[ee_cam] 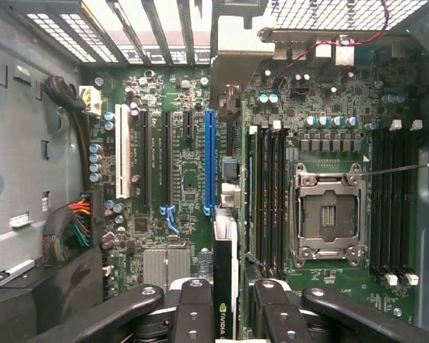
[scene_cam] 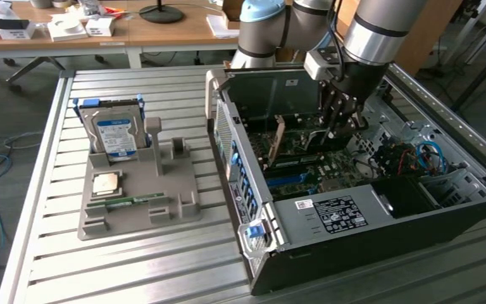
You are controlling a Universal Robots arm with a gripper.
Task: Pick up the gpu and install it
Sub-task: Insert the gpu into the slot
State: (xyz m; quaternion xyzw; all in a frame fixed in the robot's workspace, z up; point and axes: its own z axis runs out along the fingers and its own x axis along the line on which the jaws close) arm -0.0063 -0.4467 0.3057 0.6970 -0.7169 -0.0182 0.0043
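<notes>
slatted metal table [scene_cam: 142,253] holds open case [scene_cam: 378,221]; pincer [ee_cam: 229,289] grips gpu [ee_cam: 224,318] inside

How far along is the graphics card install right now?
Done: the gpu is picked up, clamped edge-on in the gripper. In hand: the gripper holds it inside the open computer case, above the motherboard and close beside the long blue slot. Left: seating it. The blue slot is empty and the card does not look pressed into any slot yet.
</notes>
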